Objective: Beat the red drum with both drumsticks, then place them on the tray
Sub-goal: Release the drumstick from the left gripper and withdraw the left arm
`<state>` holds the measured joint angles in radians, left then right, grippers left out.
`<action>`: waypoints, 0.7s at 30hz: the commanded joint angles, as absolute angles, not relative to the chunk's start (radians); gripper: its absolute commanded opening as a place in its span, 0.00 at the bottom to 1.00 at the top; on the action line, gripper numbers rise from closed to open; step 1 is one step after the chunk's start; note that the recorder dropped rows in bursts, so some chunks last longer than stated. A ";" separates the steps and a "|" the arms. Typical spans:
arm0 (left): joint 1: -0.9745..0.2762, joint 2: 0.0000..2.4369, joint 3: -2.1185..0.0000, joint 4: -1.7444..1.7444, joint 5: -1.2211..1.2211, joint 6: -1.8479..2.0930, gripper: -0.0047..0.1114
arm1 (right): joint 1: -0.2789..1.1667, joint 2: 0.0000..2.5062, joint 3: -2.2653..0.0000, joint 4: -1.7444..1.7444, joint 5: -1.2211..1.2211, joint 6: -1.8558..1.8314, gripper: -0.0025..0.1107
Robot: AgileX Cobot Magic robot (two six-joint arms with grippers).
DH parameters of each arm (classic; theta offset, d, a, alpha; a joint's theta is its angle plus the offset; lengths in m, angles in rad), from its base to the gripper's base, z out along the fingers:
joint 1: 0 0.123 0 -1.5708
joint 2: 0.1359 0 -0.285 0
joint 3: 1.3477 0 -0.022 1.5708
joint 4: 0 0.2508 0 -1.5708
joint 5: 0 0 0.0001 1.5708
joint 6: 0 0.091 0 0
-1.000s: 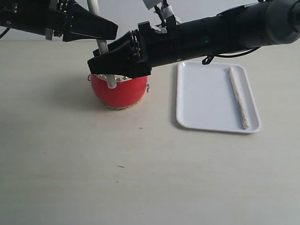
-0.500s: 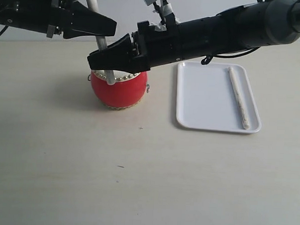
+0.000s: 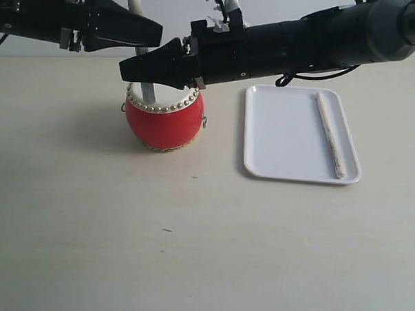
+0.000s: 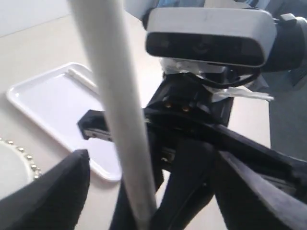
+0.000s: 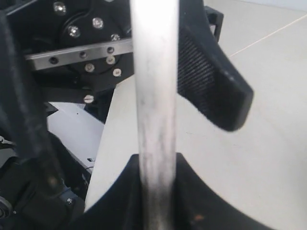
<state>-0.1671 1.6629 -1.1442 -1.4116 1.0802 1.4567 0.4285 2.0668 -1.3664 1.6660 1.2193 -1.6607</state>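
**Two grippers meet at one drumstick above the drum**

Exterior view: the red drum [image 3: 164, 119] sits left of centre on the table [image 3: 190, 230]; an upright drumstick [image 3: 148, 92] stands over its skin; the right gripper [image 3: 130, 71], reaching across from the right, pinches it; the left gripper [image 3: 152, 34] is just above; the tray [image 3: 284, 138] at right holds the second drumstick [image 3: 330, 133].
Left wrist view: the left jaws are spread, clear of the upright drumstick [image 4: 117, 110] on both sides.
Right wrist view: the upright drumstick [image 5: 154, 96] runs into the clamped right jaws.

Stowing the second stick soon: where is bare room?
The tray is bare from its drum-side rim to the lying drumstick along its other long edge. The table in front is bare too. Crowded: above the red drum, around the upright drumstick.
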 commanded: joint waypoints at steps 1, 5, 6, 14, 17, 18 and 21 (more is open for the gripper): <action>-0.098 1.652 -1.140 -1.410 1.075 1.429 0.64 | 0.423 2.060 -1.362 1.692 1.221 -1.620 0.02; -0.031 1.652 -1.140 -1.406 1.110 1.424 0.64 | 0.423 2.060 -1.362 1.716 1.221 -1.592 0.02; -0.017 1.652 -1.140 -1.406 1.119 1.424 0.64 | 0.423 2.060 -1.362 1.725 1.221 -1.587 0.02; 0.111 1.652 -1.140 -1.390 1.158 1.405 0.20 | 0.423 2.060 -1.366 1.683 0.826 -1.479 0.02; 0.120 1.652 -1.140 -1.389 1.160 1.405 0.04 | 0.423 2.059 -1.366 1.683 0.758 -1.446 0.02; 0.120 1.652 -1.140 -1.387 1.150 1.405 0.04 | 0.423 2.058 -1.366 1.683 0.718 -1.435 0.02; 0.120 1.652 -1.138 -1.360 1.086 1.390 0.04 | 0.400 2.058 -1.366 1.639 0.645 -1.365 0.02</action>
<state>0.1171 1.6629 -1.1442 -1.3683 1.1296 1.4088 0.4194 2.0668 -1.3664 1.6692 0.6889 -1.4176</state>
